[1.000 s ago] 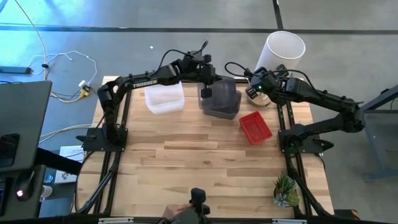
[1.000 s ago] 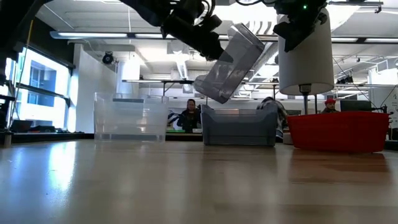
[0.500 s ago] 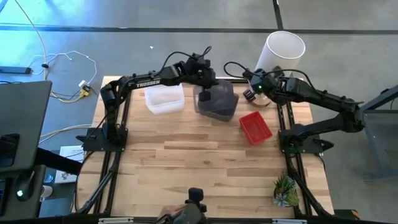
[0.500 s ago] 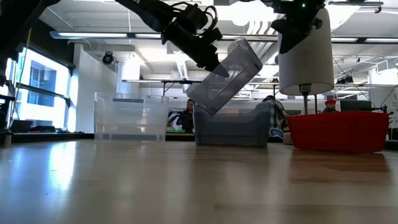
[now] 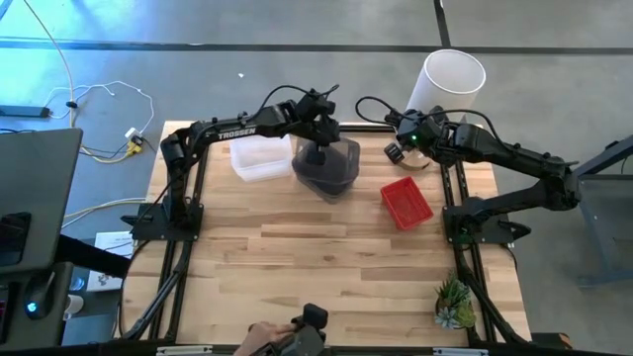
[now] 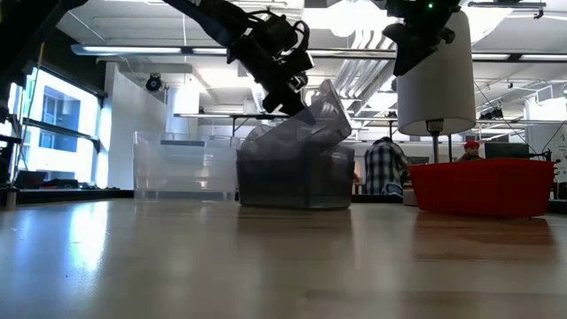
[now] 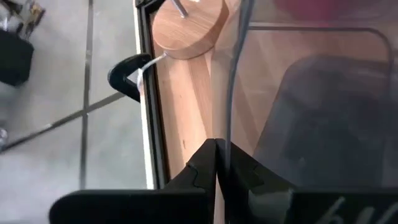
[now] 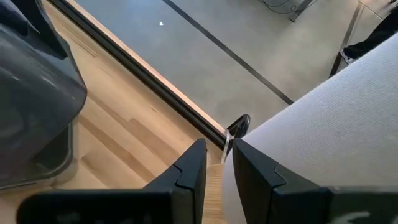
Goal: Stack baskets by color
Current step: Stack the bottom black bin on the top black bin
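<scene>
My left gripper (image 5: 321,148) is shut on a smoky grey basket (image 6: 321,115), which tilts with its lower end inside a second grey basket (image 6: 292,182) that stands on its bottom on the table. Left of them stands a clear basket (image 5: 262,156). A red mesh basket (image 5: 406,202) sits to the right. My right gripper (image 5: 399,148) is at the far right, at the tall white cylinder (image 5: 450,84), with nothing in its narrow gap. My left gripper pinches the thin upper wall (image 7: 231,112) of the tilted grey basket, one finger inside and one outside, slanting down from above. The basket leans, its lower end in the standing grey basket. My right gripper has nothing between its two fingers, coming from the table's side.
A round wooden base with a rod (image 7: 189,28) stands by the far right corner. A small plant (image 5: 453,305) is at the near right corner. Bare wood (image 5: 316,257) fills the table's near half. People (image 6: 383,168) show in the room behind.
My left gripper has sunk and gone toward the table's left edge while tipping and rolling. The held grey basket has come down from clear above into the standing grey basket. The standing basket has slid toward the left, closer to the clear basket.
</scene>
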